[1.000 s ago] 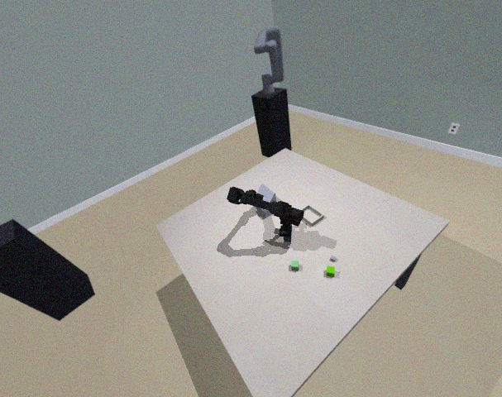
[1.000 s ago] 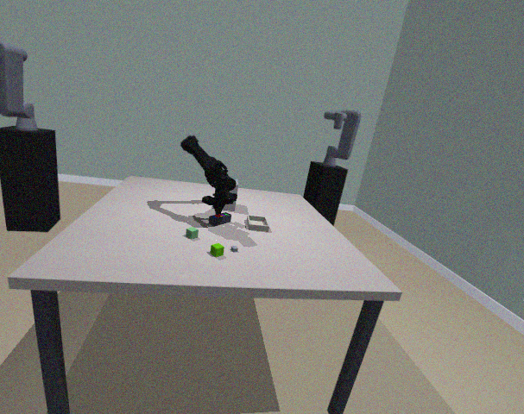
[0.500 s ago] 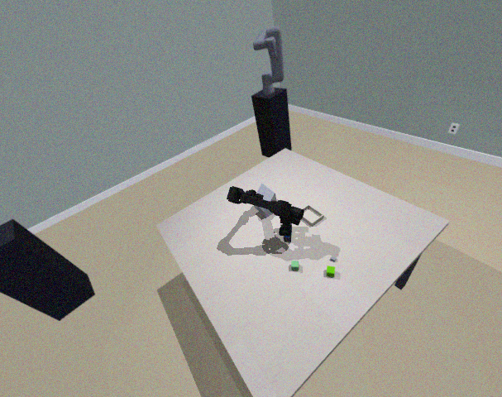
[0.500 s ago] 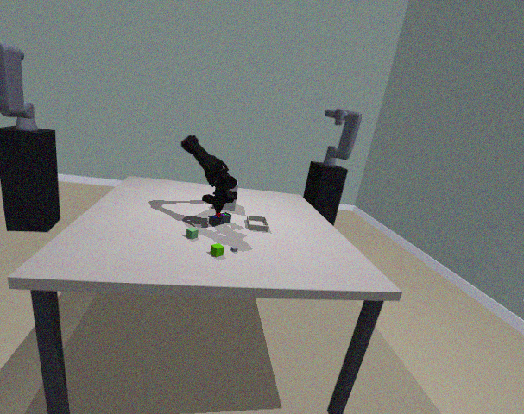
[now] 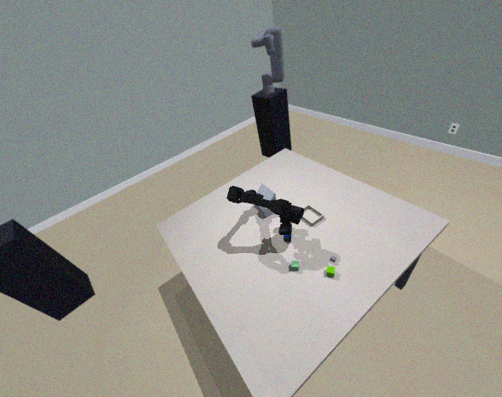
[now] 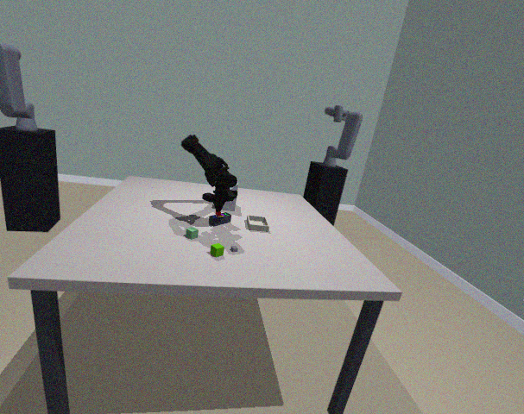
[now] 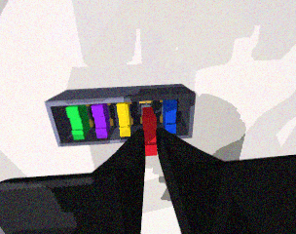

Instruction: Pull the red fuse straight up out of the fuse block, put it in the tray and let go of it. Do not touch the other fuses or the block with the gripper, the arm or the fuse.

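The red fuse [image 7: 149, 119] [image 6: 217, 214] is between my fingertips. My gripper [image 7: 149, 134] [image 6: 217, 211] is shut on it and holds it just above the dark fuse block [image 7: 129, 94] [image 6: 219, 221]. In the wrist view an empty slot with a gold contact shows behind the red fuse. The green fuse [image 7: 76, 122], purple fuse [image 7: 99, 122], yellow fuse [image 7: 123, 119] and blue fuse [image 7: 169, 114] sit in the block. The fingers partly cover the block's near edge. The grey square tray [image 5: 318, 221] [image 6: 258, 228] stands right of the block in the exterior view.
A pale green cube [image 5: 294, 265] [image 6: 191, 233], a bright green cube [image 5: 330, 271] [image 6: 217, 250] and a small grey cube [image 5: 332, 259] [image 6: 234, 248] lie on the table nearer the exterior camera. The yellow and blue fuses stand close on either side of the empty slot.
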Tool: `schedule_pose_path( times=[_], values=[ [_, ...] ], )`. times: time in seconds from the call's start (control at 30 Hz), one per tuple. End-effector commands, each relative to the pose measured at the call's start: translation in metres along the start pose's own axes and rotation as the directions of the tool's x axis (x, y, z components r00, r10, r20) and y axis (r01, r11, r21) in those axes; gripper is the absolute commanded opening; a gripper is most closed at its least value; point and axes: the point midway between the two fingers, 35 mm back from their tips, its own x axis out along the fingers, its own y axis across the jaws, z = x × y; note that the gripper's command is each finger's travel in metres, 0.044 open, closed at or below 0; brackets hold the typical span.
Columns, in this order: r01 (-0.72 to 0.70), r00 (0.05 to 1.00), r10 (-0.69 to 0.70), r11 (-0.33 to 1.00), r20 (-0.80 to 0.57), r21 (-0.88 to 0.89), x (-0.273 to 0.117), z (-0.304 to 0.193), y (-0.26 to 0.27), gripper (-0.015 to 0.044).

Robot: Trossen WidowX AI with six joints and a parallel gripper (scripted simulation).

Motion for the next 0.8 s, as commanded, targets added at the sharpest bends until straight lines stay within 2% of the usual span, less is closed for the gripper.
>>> schedule_pose_path(
  times=[0.0, 0.77],
  values=[
    [-0.001, 1.0, 0.001, 1.0, 0.007, 0.007, -0.004, 0.001, 0.0, 0.0],
    [-0.001, 1.0, 0.001, 1.0, 0.006, 0.006, -0.022, 0.001, 0.0, 0.0]
  ],
)
